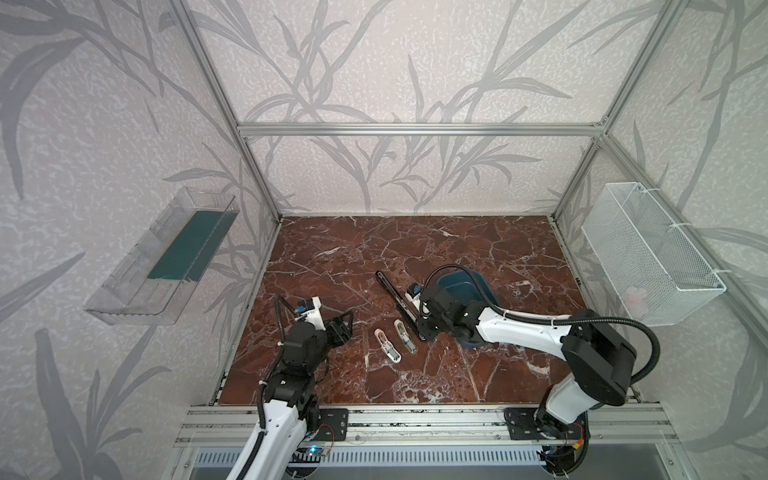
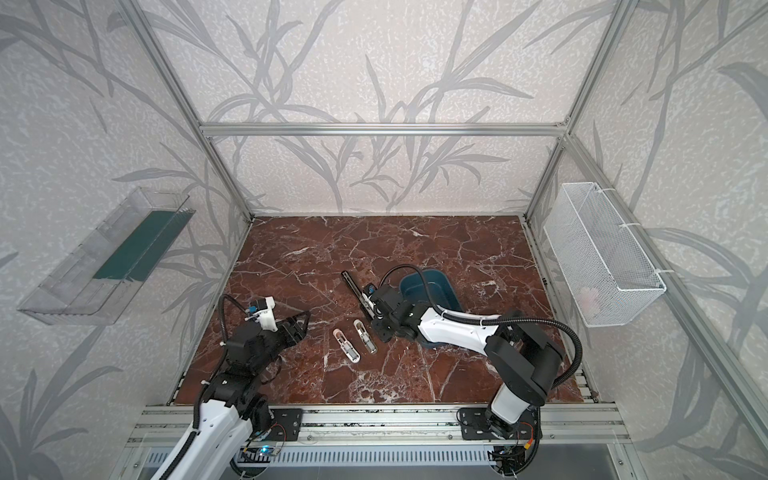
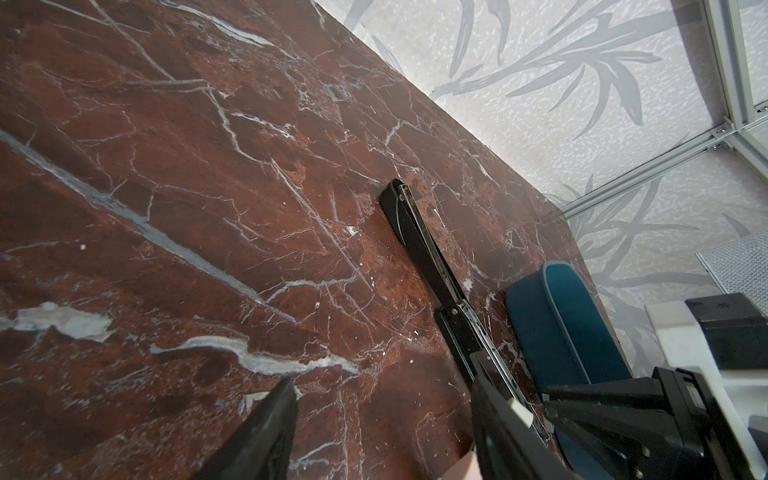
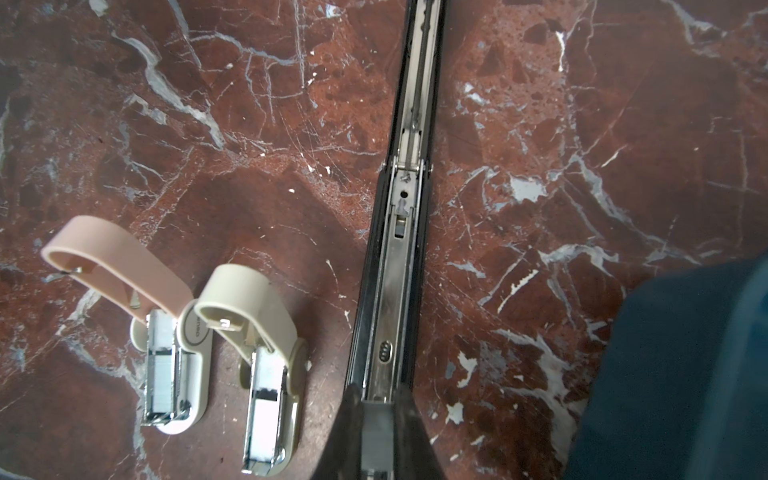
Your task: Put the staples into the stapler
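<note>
- Tray (image 1: pixel 124 270) of clear plastic is hanging on the left wall, at 9 o'clock from the surface (image 1: pixel 374 249).
- Left tool (image 1: pixel 343 326) is hovering over bare marble at the surface's 8 o'clock side. Its fingers (image 3: pixel 266 436) are standing well apart and gripping nothing.
- Pink stapler (image 1: pixel 386 345) is lying with its lid swung up, at 3 o'clock from the left tool.
- Staples (image 4: pixel 160 357) are showing as a grey strip sitting in that stapler's metal channel.
- Cream stapler (image 1: pixel 405 336) is lying just beside it at the pink one's 2 o'clock, lid also up. Its channel is glaring too much to read what is in it.
- Long black stapler (image 1: pixel 395 297) is lying unfolded flat, running from 11 o'clock to 5 o'clock, its metal channel facing up.
- Right tool (image 1: pixel 422 332) is holding a grey strip of staples between its fingers, over the 5 o'clock end of the long black stapler's channel.
- Blue bin (image 1: pixel 478 277) is sitting at 1 o'clock from the right tool, with the right arm crossing over it.
- Wire basket (image 1: pixel 648 257) is hanging on the right wall.
</note>
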Action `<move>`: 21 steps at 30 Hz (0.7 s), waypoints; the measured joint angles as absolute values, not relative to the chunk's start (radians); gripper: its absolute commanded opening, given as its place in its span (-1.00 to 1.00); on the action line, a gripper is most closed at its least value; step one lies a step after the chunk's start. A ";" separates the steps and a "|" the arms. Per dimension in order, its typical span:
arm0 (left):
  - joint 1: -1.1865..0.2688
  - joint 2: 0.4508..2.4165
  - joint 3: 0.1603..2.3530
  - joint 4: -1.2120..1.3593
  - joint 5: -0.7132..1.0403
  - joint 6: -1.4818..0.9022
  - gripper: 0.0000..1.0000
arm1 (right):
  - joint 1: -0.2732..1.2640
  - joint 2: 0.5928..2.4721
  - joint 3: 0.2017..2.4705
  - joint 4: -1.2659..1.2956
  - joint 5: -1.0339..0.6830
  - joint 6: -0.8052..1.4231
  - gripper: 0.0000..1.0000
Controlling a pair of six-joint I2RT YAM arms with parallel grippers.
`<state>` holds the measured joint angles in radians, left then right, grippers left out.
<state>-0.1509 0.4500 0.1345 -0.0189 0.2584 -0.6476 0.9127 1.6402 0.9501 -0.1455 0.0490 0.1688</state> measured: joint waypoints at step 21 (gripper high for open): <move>-0.151 0.450 0.134 -0.024 0.255 -0.648 0.34 | 0.921 1.676 0.970 -0.155 0.068 0.169 -0.76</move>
<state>-0.1509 0.4500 0.1345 -0.0238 0.2554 -0.6479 0.9215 1.6760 0.9695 -0.1555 0.0677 0.1688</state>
